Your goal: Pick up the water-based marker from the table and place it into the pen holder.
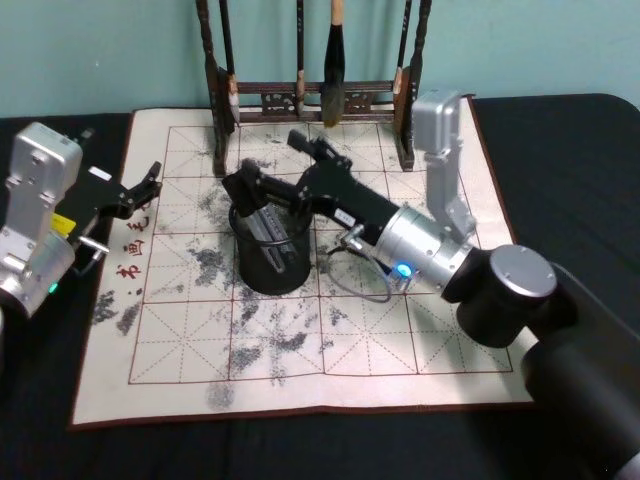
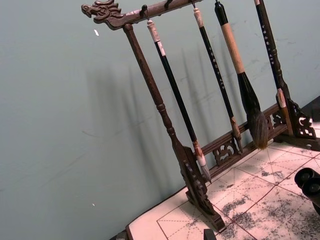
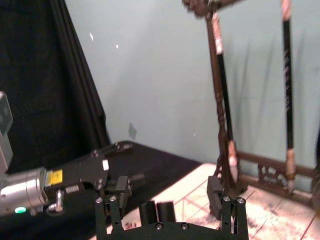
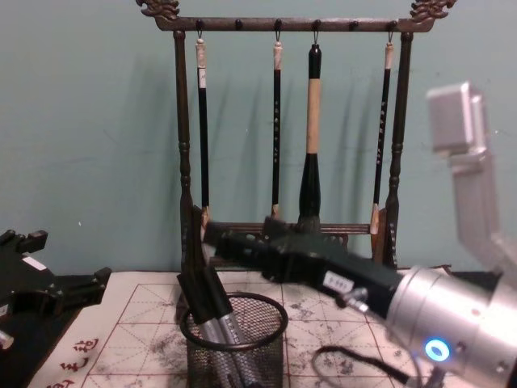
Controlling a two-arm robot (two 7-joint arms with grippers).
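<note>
Near the centre of the head view, the right gripper (image 1: pixel 250 190) reaches in from the lower right and hangs just over the rim of the pen holder (image 1: pixel 272 270), a black mesh cup standing on the white mat of the table (image 1: pixel 400 350). Its fingers are spread apart, one to each side of the water-based marker (image 1: pixel 268 222), a grey barrel that leans inside the cup with its upper end against the left side of the rim. From the chest view, at lower centre, the marker (image 4: pixel 216 335) shows through the mesh, tilted, with the fingers just above it; whether they touch it cannot be told. At the left edge of the head view the left gripper (image 1: pixel 140 188) rests over the mat's border beside the red characters, well apart from the cup, with its fingers open. Along the top of the frame, behind the cup, stands the brush rack (image 1: pixel 310 100) with its hanging brushes.
</note>
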